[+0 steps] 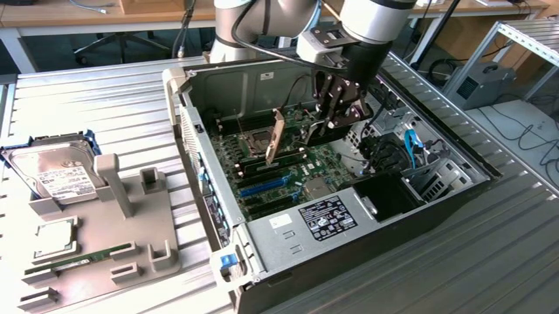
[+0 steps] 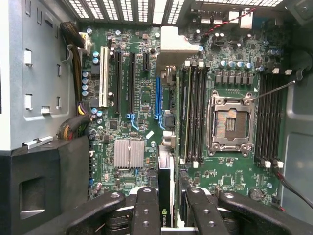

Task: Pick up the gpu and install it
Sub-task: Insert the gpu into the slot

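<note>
The gpu [image 2: 166, 171], a thin black card with a green logo, shows edge-on in the wrist view, and my gripper [image 2: 166, 198] is shut on it with black fingers [image 2: 145, 208] on both sides. Its pale metal end [image 2: 178, 44] points at the case's vented rear wall. The card sits over the motherboard between the blue slot [image 2: 157, 98] and the RAM slots [image 2: 193, 112]; I cannot tell whether it touches the board. In the exterior view my gripper [image 1: 338, 121] reaches down into the open PC case [image 1: 188, 124], with the gpu [image 1: 315, 136] below it and its pale end [image 1: 275, 137] standing upright.
A CPU socket [image 2: 230, 122], a heatsink [image 2: 129, 153] and cable bundles [image 2: 73, 127] lie around the card. The power supply [image 1: 328, 219] fills the case's near end. On the exterior view's left, a grey holder [image 1: 114, 248] carries a hard drive [image 1: 57, 173], a CPU chip [image 1: 54, 235] and a green RAM stick [image 1: 74, 261].
</note>
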Available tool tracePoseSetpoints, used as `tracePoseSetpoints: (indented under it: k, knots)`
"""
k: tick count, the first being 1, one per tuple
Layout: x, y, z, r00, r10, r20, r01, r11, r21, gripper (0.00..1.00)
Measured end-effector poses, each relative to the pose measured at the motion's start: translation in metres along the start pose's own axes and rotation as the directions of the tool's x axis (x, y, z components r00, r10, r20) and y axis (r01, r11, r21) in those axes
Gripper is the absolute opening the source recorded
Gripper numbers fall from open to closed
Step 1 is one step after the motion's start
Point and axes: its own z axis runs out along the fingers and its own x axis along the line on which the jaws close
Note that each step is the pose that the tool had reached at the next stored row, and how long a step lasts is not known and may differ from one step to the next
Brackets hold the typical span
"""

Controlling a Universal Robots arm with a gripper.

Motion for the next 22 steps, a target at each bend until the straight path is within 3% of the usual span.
tracePoseSetpoints:
  k: [1, 22]
  knots:
    - [0.0002, 0.0, 0.0034, 1.0, 0.0, -0.0001, 0.0, 1.0, 0.0, 0.26]
    - [0.0004, -0.0001, 0.0073, 1.0, 0.0, 0.0, 0.0, 1.0, 0.0, 0.26]
